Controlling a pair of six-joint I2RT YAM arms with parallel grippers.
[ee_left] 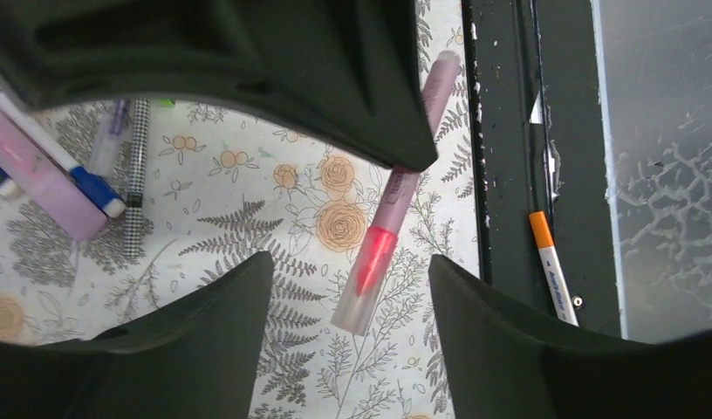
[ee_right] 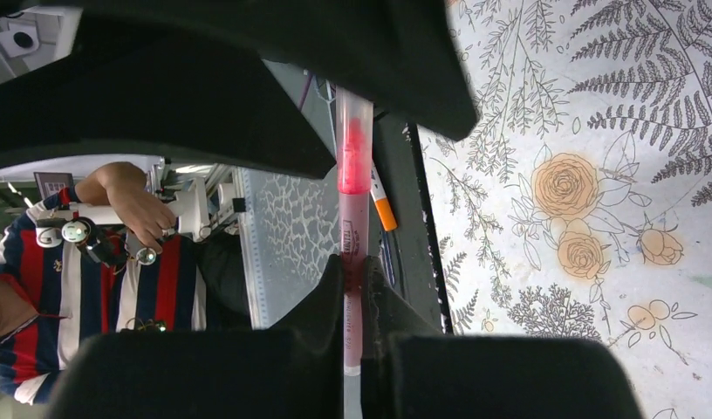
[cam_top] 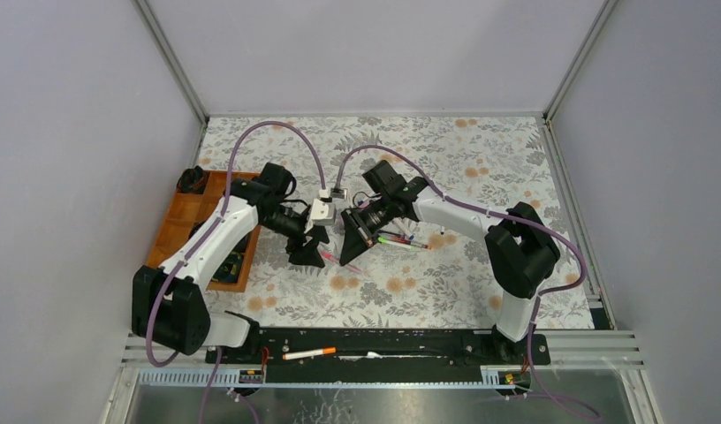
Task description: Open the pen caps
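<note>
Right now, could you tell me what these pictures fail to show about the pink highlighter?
Right wrist view: highlighter cap tip, behind the left pincer.
Left wrist view: barrel's middle, behind the right pincer.
Top view: cap too small, tucked under both pincers.

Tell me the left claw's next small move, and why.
Probably close the left claw on the clear cap of the pink highlighter. The right claw is shut on its barrel, and the cap end lies between the left claw's open jaws, so gripping it should allow pulling it off.
</note>
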